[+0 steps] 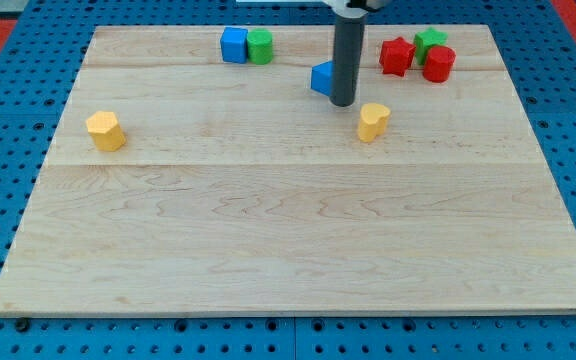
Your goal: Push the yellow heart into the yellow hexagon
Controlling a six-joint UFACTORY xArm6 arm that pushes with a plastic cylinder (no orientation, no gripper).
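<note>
No jaws on this arm, just a dark rod; my tip [342, 103] sits on the wooden worktop [288, 240]. Landmark is the yellow heart [373, 121]: my tip is just up-left of it, close, not touching. Blue block [321, 77], shape unclear and half hidden by the rod, is up-left of the heart. Yellow hexagon [105, 131] is far to the heart's left, well apart. Blue cube [233, 45] touching green cylinder [260, 46], further up-left of the heart. Up-right of the heart: red star-like block [397, 56], green block [429, 40], red block [438, 63], clustered.
</note>
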